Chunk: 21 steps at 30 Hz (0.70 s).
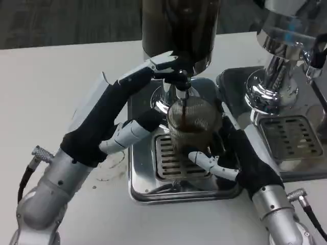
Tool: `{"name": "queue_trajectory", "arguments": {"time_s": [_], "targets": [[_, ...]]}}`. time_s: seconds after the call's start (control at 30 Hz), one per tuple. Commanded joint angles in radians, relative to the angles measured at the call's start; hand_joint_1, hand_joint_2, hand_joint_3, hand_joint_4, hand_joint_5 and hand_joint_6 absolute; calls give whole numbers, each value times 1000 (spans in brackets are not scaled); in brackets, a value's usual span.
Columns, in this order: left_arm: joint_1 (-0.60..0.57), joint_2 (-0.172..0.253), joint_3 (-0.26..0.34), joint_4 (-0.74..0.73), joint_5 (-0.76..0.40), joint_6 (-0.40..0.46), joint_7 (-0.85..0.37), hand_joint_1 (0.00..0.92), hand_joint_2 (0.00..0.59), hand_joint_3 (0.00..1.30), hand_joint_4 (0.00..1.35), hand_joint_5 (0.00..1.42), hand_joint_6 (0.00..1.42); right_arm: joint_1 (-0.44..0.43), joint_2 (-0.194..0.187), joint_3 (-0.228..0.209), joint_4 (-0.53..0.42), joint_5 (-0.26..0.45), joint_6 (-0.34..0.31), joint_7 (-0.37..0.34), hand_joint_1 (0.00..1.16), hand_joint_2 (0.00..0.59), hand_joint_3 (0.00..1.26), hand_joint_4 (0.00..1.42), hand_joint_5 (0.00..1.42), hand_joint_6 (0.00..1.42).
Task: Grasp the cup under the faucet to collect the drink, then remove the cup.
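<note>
Right hand (240, 163), seen from the head view, wraps the ribbed clear cup (193, 122) from its right side, with white fingertips curling round the front of the cup's base, so it is grasping the cup. The cup stands upright over the slotted grate of the steel drip tray (153, 191), directly beneath the black faucet (180, 81) of the dark drink dispenser (179, 30). Dark liquid fills the lower part of the cup, and a thin dark stream runs from the faucet into it.

Left hand (120, 120) reaches up from the left: one long finger lies against the faucet lever at the top, while a lower finger points toward the cup's left side. Whether it touches the cup I cannot tell; it holds nothing closed in its fingers.

A second chrome machine (276, 76) with its own grated tray (291, 135) stands to the right on the white counter (46, 87).
</note>
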Motion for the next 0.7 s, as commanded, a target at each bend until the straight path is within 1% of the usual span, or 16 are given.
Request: {"name": "queue_trajectory", "arguments": {"time_s": [0.03,0.23,0.4,0.63,0.7], "targets": [[25,19,2,-5,17,14,-1,0,137,334,194,392,296,-26,15,-1,38,16,-35,9,610,187,0,0,0,65],[22,21,8,-16,22,20,11,0,138,326,184,370,280,-39,23,1,62,9,-50,5,634,182,0,0,0,67],[9,20,35,-54,23,23,44,0,139,326,181,366,273,-40,25,-1,66,8,-54,0,634,185,0,0,0,67],[0,25,81,-114,3,46,72,0,145,314,160,350,260,-38,28,-5,71,12,-61,-5,632,188,0,0,0,76],[6,33,101,-134,-9,60,76,0,146,305,158,349,249,-36,27,-1,67,0,-66,-17,634,186,0,0,0,78]]}}
